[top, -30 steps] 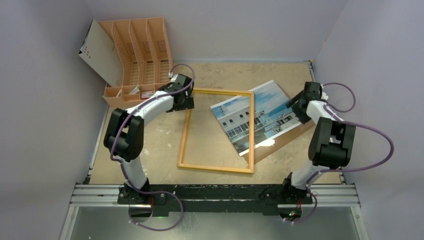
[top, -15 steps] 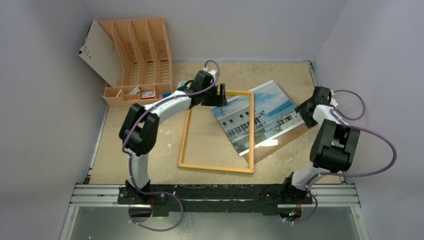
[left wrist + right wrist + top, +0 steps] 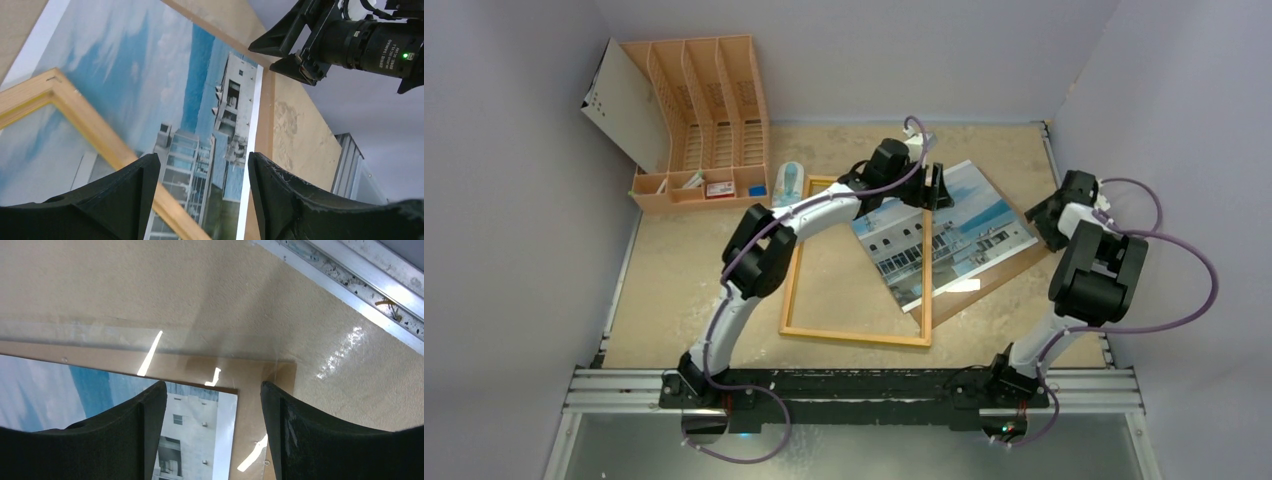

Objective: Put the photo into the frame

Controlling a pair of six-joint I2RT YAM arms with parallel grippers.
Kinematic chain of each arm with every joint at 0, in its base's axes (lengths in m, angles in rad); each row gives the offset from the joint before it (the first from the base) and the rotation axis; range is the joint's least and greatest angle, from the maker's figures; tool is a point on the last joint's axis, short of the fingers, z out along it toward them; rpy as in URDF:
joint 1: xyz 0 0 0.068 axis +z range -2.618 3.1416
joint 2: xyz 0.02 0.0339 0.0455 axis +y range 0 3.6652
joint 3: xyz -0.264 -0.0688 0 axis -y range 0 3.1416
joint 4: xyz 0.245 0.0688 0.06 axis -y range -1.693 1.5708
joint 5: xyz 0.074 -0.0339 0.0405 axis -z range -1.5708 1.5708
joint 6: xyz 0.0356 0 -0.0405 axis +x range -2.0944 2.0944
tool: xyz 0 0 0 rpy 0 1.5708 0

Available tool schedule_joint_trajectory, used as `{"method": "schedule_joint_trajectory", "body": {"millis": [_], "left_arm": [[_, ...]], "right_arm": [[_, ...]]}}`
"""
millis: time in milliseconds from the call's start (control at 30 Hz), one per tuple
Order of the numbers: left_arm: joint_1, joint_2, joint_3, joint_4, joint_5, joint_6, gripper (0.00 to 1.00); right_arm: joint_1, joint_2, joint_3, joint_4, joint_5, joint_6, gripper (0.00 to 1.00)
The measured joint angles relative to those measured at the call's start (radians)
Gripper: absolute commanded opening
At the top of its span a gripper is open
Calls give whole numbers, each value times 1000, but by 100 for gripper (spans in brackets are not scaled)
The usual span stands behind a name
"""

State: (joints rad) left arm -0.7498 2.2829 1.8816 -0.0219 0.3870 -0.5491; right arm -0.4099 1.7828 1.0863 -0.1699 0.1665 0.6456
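Where the beige speckled tabletop (image 3: pixel 694 280) fills the middle of the top view, a large rectangular picture frame (image 3: pixel 854 337) with a narrow yellow wooden rim lies flat at centre. Its long sides run up and down the picture.

The photo (image 3: pixel 969 215), a large thin print of a white multi-storey building under blue cloudy sky, lies face up and tilted at centre right. Its left part passes under the frame's right rail and upper right corner, and it shows paler through the clear pane there. The rest lies outside the frame.

Under the photo is a plain brown backing board (image 3: pixel 996 275), which sticks out along the photo's lower right edge. In the right wrist view a clear glossy sheet seems to lie over the board's corner.

An orange slotted plastic file rack (image 3: pixel 709 100) stands at upper left, with a white perforated panel (image 3: pixel 624 105) leaning against its left side.

The left fingers (image 3: pixel 936 188) hover over the photo's upper left part, just beyond the frame's upper right corner. They are spread wide with nothing between them. The right fingers (image 3: pixel 1042 212) hang at the photo's right corner, over the board's edge, likewise parted and gripping nothing.

A small pale blue and white oblong object (image 3: pixel 789 183) lies just right of the rack's foot; what it is cannot be told.
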Motion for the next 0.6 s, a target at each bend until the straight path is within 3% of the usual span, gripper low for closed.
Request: {"method": "schedule_joint_trajectory", "body": {"millis": [333, 500, 600], "left_arm": [[-37, 211, 174, 39, 3, -52, 68], [-71, 272, 227, 35, -3, -49, 68], [-101, 274, 227, 27, -30, -28, 68]], "right_arm": [[5, -19, -41, 79, 58, -24, 78], [6, -34, -55, 113, 132, -61, 94], [6, -35, -55, 130, 159, -82, 97]]}}
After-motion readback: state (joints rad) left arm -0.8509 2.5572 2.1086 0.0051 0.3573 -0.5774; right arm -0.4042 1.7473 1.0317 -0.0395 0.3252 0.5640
